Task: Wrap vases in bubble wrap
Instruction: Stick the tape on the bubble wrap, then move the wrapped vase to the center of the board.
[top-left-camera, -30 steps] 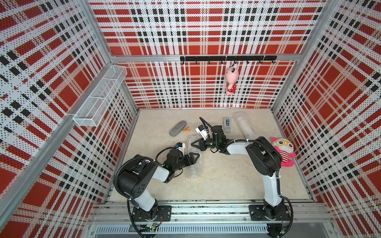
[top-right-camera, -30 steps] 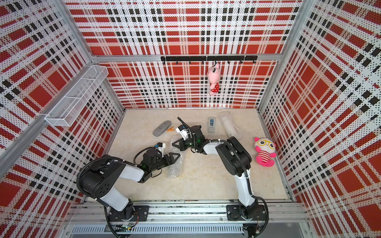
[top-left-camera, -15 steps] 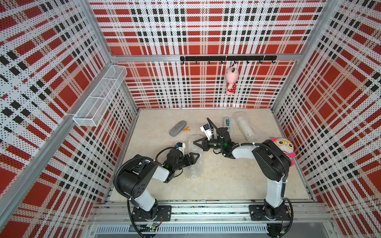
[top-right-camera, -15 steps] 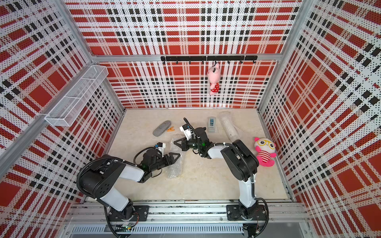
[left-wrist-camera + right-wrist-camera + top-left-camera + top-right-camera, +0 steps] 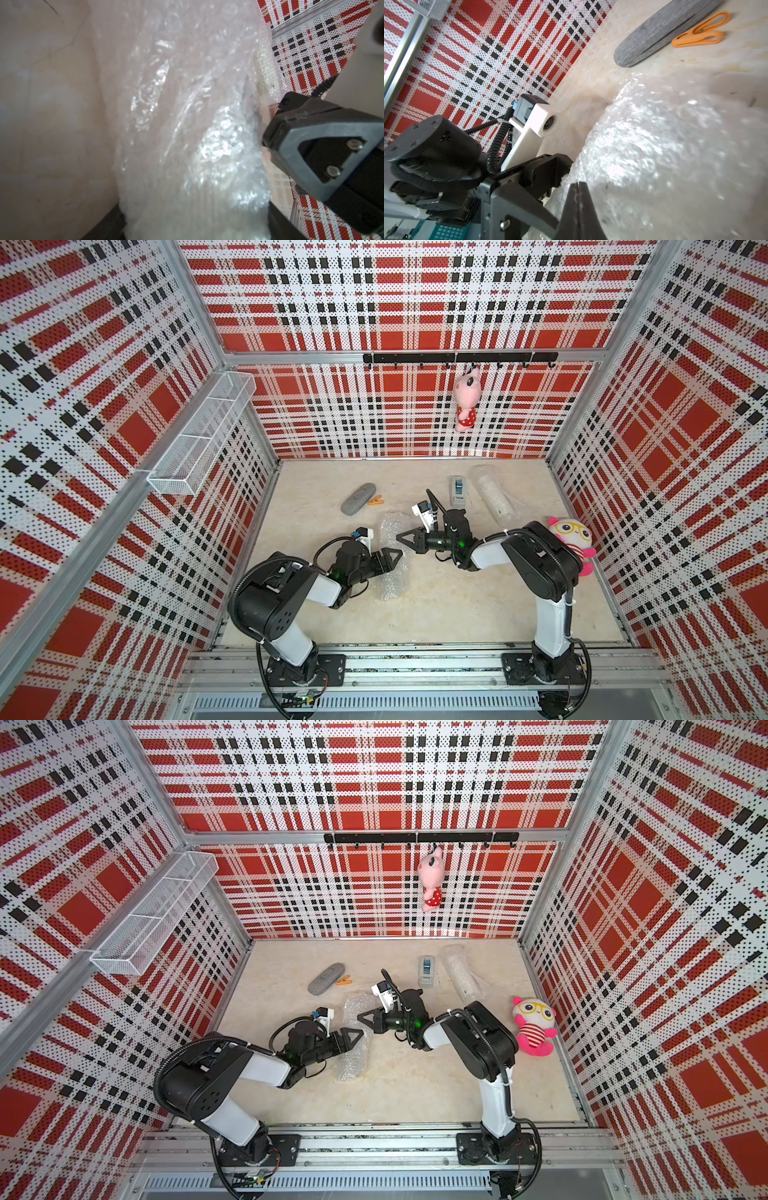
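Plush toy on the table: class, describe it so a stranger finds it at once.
Start at the beige table, at the wall beside the right arm. There lies the plush toy: white face, yellow glasses, striped belly, whereas the pink plush hangs from the hook rail.

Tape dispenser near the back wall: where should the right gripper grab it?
Probably grip the tape dispenser across its long sides, mid-length, from above: it lies flat and narrow, bare table one side, a slim gap to the wrapped roll on the other.

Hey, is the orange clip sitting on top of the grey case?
No, in the right wrist view the orange clip lies alongside the grey case, not on top of it.
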Available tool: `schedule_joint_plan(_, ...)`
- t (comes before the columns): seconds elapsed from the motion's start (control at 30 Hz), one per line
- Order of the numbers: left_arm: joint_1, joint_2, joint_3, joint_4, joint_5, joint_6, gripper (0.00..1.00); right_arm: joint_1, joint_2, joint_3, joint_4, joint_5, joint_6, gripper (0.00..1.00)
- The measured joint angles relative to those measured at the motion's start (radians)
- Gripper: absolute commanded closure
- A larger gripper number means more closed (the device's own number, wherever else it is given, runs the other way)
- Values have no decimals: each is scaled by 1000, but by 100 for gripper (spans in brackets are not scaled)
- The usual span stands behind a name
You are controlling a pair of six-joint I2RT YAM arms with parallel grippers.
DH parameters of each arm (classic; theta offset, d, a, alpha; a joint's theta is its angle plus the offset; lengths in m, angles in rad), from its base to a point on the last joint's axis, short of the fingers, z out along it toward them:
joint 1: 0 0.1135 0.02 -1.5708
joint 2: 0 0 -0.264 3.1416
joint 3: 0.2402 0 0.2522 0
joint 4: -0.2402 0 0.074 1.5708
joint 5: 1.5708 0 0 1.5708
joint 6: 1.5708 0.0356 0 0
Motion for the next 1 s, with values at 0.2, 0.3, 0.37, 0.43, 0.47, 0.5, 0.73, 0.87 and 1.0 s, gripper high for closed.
schedule_joint_plan(0.2,0,0,0,0,0,0,75,-18,-45,-96,28,0,6,100)
schedule_joint_plan(0.3,0,0,0,0,1,-1,75,-18,-37,-117,29,-1,5,100)
schedule_joint_plan(0.37,0,0,0,0,1,-1,76,-18,-12,-107,37,-1,3,100)
schedule_joint_plan(0.43,0,0,1,-1,1,-3,76,-18,31,-82,41,-1,2,100)
schedule_joint_plan(0.47,0,0,1,-2,0,-6,76,-19,47,-73,46,-4,3,100)
schedule_joint_plan(0.5,1,-2,2,-4,-1,-7,76,-20,57,-66,51,-14,5,100)
schedule_joint_plan(0.73,-1,-6,12,-24,-4,-18,90,-40,-1,-76,-45,29,-37,84)
schedule_joint_plan(0.87,-15,-13,51,-92,-31,-23,87,-96,-146,-114,-220,139,-110,50)
schedule_joint_plan(1.0,-49,-6,170,-256,-109,-14,83,-150,-274,-130,-358,254,-163,42)
